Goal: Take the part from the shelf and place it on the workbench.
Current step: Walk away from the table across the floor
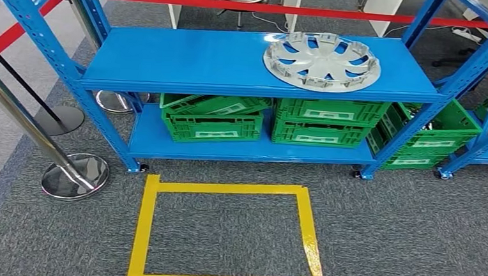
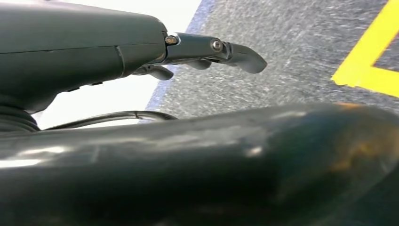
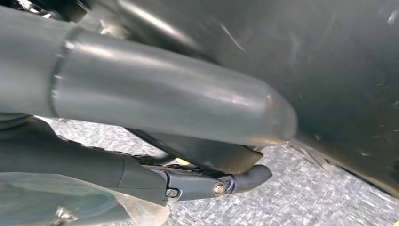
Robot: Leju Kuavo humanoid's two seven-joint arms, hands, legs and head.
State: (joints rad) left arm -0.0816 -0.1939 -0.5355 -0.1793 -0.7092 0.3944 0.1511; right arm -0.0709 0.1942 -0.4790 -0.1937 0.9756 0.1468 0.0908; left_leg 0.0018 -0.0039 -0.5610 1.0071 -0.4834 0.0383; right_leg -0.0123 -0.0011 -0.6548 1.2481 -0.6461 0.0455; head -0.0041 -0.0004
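The part [image 1: 321,61], a silver wheel cover with open spokes, lies flat on the top board of the blue shelf [image 1: 188,61], toward its right end, and its rim reaches close to the front edge of the board. The rest of this board is bare blue surface. Under it, on the lower board, green crates [image 1: 265,120] stand side by side, and more green crates stand at the right beside the shelf leg. On the grey carpet in front of the shelf a square of yellow tape [image 1: 306,228] is drawn. At the left stand chrome posts [image 1: 73,173] with a red belt [image 1: 281,9] running behind the shelf.

Both hands are low, far under the part and near the carpet. The left hand [image 2: 209,52] shows dark fingers [image 2: 244,57] stretched out and a little bent at the tips, with nothing between them; a corner of yellow tape lies on the floor beyond them. The right hand [image 3: 207,181] has one dark finger [image 3: 249,179] stretched over the carpet and holds nothing, but the thick grey thumb [image 3: 169,106] covers the other fingers, so I cannot tell if they are apart or together.
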